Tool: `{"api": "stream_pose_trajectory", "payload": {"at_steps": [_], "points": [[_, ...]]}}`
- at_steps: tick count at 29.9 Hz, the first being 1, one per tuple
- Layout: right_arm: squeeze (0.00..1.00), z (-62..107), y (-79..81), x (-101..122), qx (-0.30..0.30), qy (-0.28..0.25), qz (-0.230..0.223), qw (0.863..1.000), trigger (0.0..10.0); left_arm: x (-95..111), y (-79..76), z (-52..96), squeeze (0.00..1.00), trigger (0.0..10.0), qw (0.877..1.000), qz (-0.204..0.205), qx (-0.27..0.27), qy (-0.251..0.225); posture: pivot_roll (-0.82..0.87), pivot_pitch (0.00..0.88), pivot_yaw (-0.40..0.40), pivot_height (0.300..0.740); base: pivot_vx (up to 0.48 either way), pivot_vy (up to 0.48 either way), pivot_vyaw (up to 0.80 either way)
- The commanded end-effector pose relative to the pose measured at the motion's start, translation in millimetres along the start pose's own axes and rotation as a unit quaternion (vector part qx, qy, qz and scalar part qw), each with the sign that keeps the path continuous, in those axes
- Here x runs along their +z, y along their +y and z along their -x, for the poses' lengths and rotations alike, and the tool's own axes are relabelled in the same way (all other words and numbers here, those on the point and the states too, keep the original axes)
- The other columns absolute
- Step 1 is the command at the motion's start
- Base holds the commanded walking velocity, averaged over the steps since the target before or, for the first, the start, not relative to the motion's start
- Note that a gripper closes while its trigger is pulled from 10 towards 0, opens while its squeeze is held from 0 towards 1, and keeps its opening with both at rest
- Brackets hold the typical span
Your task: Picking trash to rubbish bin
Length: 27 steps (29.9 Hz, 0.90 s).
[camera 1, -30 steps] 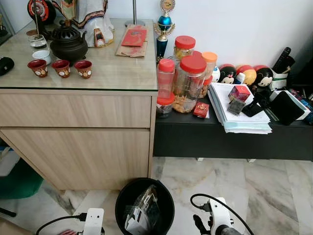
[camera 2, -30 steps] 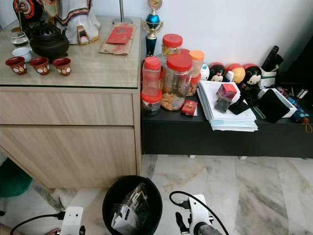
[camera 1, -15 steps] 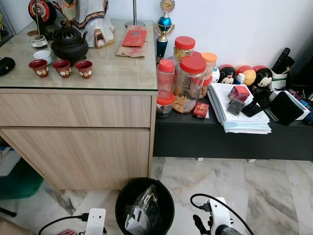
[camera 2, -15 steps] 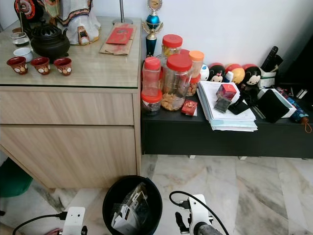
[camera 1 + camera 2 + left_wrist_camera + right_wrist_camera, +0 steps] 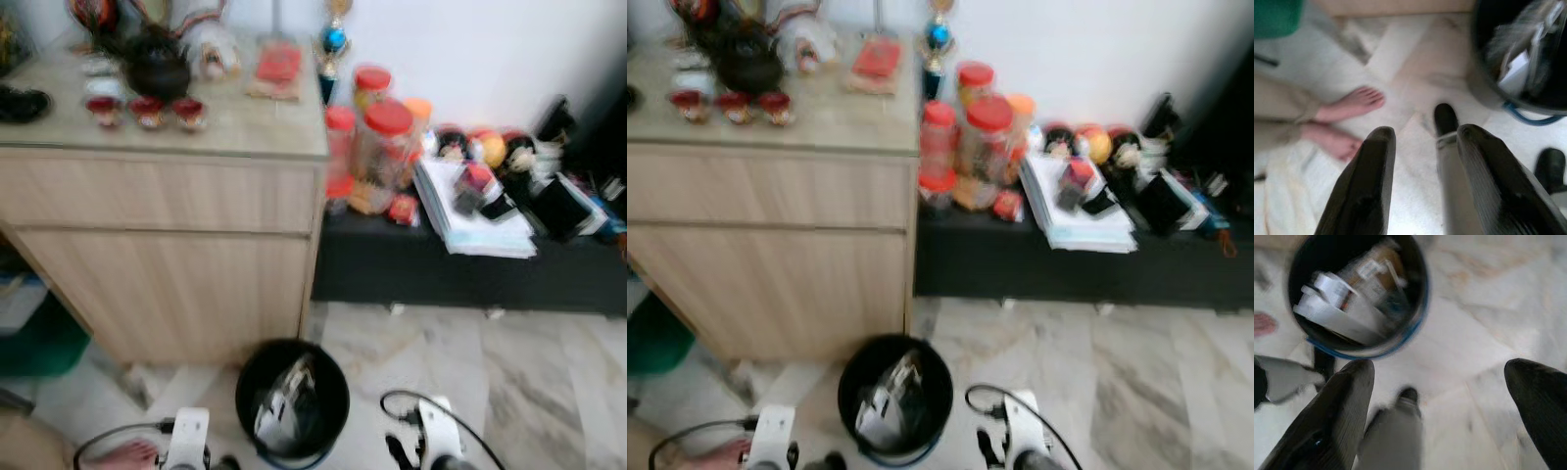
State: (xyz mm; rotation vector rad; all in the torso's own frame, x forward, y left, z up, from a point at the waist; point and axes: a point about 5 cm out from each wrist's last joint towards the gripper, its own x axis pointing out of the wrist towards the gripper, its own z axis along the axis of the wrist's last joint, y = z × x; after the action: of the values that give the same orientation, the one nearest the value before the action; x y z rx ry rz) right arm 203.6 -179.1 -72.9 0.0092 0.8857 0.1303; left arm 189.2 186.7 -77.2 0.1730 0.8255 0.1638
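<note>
Our right gripper (image 5: 1440, 416) hangs with its 2 fingers spread wide and empty, above the marble floor (image 5: 529, 382) beside the rubbish bin (image 5: 292, 397). Our left gripper (image 5: 1422, 181) has fingers parted a little, holding nothing, bare feet (image 5: 1344, 120) on the floor beyond it. Since 0.5 s ago our view has swung and blurred; cabinet (image 5: 167, 245) and bin sit as before. The bin holds crumpled wrappers and paper (image 5: 1347, 303).
</note>
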Motion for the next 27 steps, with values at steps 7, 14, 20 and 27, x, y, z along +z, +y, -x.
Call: {"api": "stream_pose_trajectory", "payload": {"at_steps": [7,14,20,27], "points": [[0.0,2.4,-2.2,-9.7,-0.006,0.011,-0.013,1.0,10.0,-14.8,-4.0,4.0,0.0,10.0,0.999,-0.017,-0.011,0.029,0.04,0.082,-0.084,0.74,-0.284,0.0,0.0],[0.0,2.5,-1.9,-10.1,-0.005,0.011,-0.014,1.0,10.0,-14.7,-4.5,4.1,0.0,10.0,0.999,-0.017,-0.012,0.027,0.04,0.083,-0.085,0.74,-0.285,0.0,0.0],[0.0,2.5,-1.8,-10.1,-0.005,0.011,-0.014,1.0,10.0,-15.3,-4.6,4.2,0.0,10.0,0.999,-0.017,-0.012,0.029,0.04,0.084,-0.086,0.74,-0.284,0.0,0.0],[0.0,2.5,-1.6,-10.6,-0.004,0.012,-0.015,1.0,10.0,-16.5,-4.8,4.6,0.0,10.0,0.999,-0.018,-0.013,0.031,0.04,0.085,-0.086,0.74,-0.285,0.0,0.0]]}}
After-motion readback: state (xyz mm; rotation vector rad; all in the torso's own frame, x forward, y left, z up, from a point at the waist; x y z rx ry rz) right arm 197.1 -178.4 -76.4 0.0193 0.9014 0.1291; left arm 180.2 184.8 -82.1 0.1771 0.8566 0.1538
